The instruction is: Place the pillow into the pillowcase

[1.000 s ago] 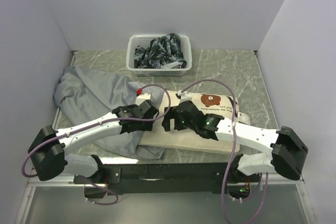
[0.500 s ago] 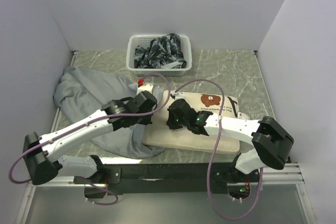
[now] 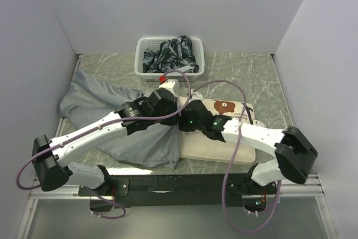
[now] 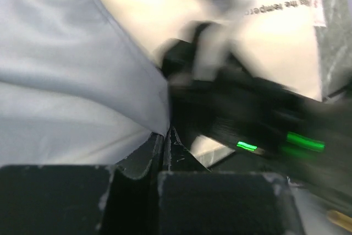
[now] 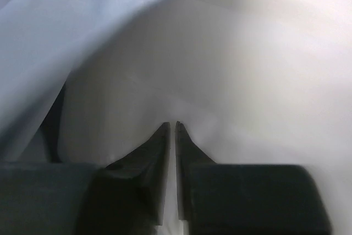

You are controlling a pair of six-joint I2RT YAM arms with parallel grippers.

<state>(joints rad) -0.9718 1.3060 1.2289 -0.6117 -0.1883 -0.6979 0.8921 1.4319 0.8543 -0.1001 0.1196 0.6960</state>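
The cream pillow (image 3: 224, 141) with its bear print lies right of centre. The grey pillowcase (image 3: 100, 102) spreads to the left, its open edge drawn over the pillow's left end. My left gripper (image 3: 174, 110) is shut on that edge; in the left wrist view the grey pillowcase (image 4: 66, 81) runs down into the gripper (image 4: 166, 133), with the pillow (image 4: 275, 37) beyond. My right gripper (image 3: 183, 120) sits just beside it at the pillow's left end. In the right wrist view this gripper (image 5: 171, 125) is nearly shut over the pillow (image 5: 247, 70), with the pillowcase (image 5: 55, 26) hanging above.
A white basket (image 3: 140, 60) holding dark patterned cloth (image 3: 170, 54) stands at the back centre. Grey walls close in the left, back and right sides. The right arm (image 4: 247, 119) comes in close beside my left gripper. Purple cables loop over both arms.
Both grippers have closed. The left arm has moved right and toward the back, dragging the pillowcase edge over the pillow's left end. The right gripper stayed near that end.
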